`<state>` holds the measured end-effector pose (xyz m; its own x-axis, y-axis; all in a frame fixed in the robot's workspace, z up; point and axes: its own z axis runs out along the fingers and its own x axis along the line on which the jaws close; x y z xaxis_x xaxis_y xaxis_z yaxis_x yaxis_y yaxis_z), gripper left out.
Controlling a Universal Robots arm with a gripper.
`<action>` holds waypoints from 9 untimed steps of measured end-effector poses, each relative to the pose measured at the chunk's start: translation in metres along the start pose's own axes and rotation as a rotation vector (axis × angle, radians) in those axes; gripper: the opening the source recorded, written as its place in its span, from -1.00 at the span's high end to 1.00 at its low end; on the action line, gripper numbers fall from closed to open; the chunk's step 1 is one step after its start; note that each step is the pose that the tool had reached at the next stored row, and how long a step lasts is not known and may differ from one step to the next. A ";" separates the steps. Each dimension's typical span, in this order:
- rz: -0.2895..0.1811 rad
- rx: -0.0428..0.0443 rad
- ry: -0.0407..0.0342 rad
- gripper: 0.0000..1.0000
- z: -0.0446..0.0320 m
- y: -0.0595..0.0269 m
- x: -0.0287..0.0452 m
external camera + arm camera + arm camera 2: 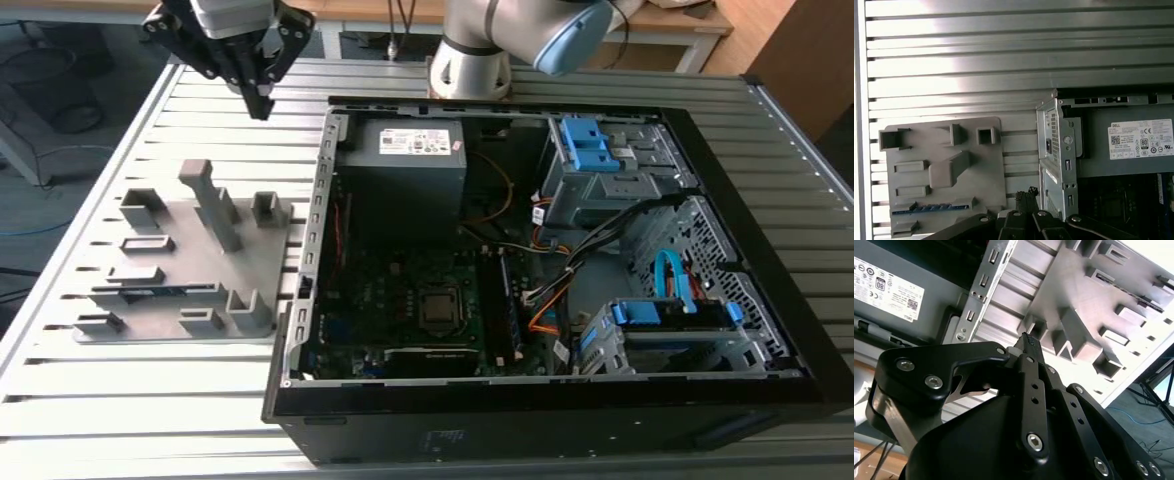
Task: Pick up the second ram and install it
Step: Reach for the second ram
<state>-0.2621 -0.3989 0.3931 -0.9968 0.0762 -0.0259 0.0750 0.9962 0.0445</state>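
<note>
The second ram stands on its long edge as a thin dark strip in a slot of the grey holder plate, near its front at the exterior view's left. In the first wrist view the ram shows as a blue-green strip in the holder plate. My gripper hangs above the slatted table beyond the holder's far end, next to the open computer case. Its black fingers are pressed together with nothing between them, as seen in both wrist views.
The case holds a grey power supply, a motherboard with upright memory slots, blue drive cages and loose cables. Grey upright blocks stand on the holder. The slatted metal table ends close at the exterior view's left.
</note>
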 end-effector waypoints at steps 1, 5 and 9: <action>0.000 0.0001 0.0000 0.80 -0.0001 -0.0002 0.0021; 0.000 0.0000 0.0000 0.80 -0.0002 -0.0009 0.0119; 0.000 0.0001 0.0000 0.80 -0.0004 -0.0017 0.0217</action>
<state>-0.2839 -0.3990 0.3929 -0.9968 0.0762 -0.0259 0.0750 0.9962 0.0444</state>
